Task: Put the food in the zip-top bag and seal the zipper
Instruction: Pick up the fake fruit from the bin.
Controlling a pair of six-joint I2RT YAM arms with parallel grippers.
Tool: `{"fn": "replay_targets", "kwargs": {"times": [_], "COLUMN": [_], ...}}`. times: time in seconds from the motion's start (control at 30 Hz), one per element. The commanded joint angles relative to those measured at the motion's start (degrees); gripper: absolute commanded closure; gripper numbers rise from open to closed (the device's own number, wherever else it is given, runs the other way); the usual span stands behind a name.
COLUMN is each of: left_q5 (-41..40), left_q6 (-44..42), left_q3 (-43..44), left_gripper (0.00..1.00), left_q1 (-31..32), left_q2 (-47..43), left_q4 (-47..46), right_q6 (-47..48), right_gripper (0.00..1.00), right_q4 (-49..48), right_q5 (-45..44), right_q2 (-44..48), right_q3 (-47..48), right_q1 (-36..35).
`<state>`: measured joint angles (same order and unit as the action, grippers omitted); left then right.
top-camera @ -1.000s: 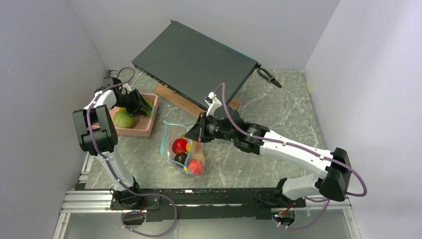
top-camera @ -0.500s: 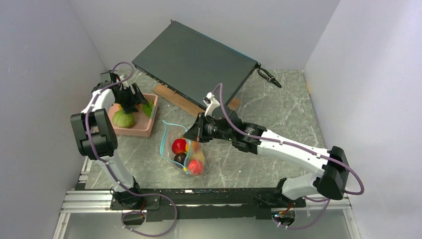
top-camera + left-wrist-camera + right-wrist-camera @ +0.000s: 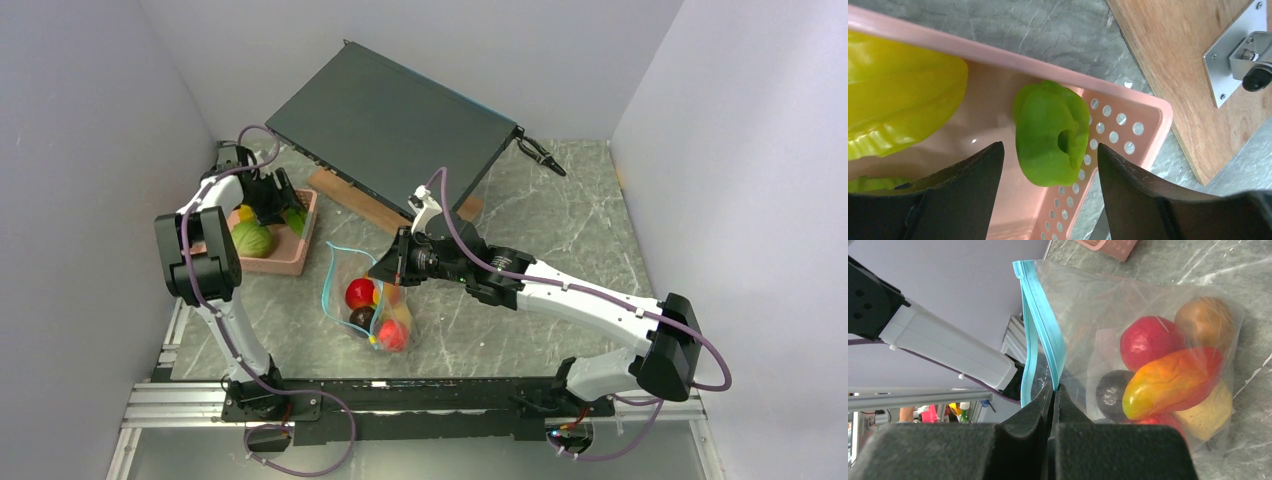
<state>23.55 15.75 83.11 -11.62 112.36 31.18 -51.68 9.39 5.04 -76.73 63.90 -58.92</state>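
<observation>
Beside the pink basket [image 3: 280, 266], the limp, crinkly zip-top bag [image 3: 352, 272] is held by its teal zipper [image 3: 1045, 335] in the clamped right pincer [image 3: 1054, 400]; in the basket, a light, glossy, likely slippery green pepper [image 3: 1050, 132] sits between the left pincer's [image 3: 1049, 165] wide jaws; grip its middle.

A: Top view: bright, diffuse light from above. Shadows soft and faint.
B: Wrist views?
A: Left: green toy pepper [image 3: 1048, 135] sharp; dark foreground along the bottom edge out of focus. Right: whitish glare streaks on the zip-top bag [image 3: 1158, 295]; near foreground blurred, background behind it normally exposed.
</observation>
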Motion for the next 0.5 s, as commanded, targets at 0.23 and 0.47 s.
{"fn": "replay_targets", "kwargs": {"times": [0.23, 0.47], "left_q5": [0.90, -4.39], "left_q6": [-0.65, -2.19], "left_q3": [3.40, 3.67], "left_gripper": [0.39, 0.58], "left_q1": [1.25, 1.31], "left_q2": [4.54, 0.07], "left_q4": [0.13, 3.50], "right_q6": [-0.03, -0.46], "right_gripper": [1.00, 1.00], "right_q4": [-1.83, -2.37], "right_q5": [0.04, -0.36], "right_q2": [1.03, 1.96], "right_q3": [2.09, 0.85], "right_q1": [0.20, 0.16]}}
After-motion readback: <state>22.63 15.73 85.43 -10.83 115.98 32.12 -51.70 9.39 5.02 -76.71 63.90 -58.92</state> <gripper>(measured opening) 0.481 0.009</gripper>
